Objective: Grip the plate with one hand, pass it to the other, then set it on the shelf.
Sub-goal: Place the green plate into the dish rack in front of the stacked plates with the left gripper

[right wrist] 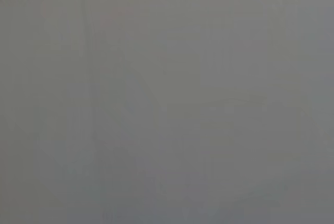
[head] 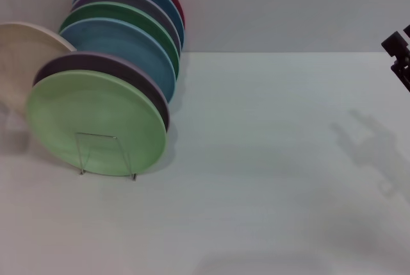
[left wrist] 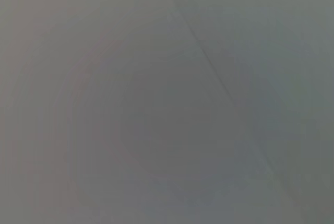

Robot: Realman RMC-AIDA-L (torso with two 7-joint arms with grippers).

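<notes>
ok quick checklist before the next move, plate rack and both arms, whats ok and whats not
1. Pale green plate seated in the rack: ok, it stands on edge at the front of the row, leaning on the purple plate behind it.
2. Wire rack upright on the table: ok, its squared front loop stands in front of the green plate.
3. Right pincer away from the plates: ok, only a dark part shows at the table's far right edge.
4. Right pincer open or shut: part open.
5. Left pincer position: cannot tell, it is not in the head view.
6. Wrist views usable: not ok, both show only plain grey.
</notes>
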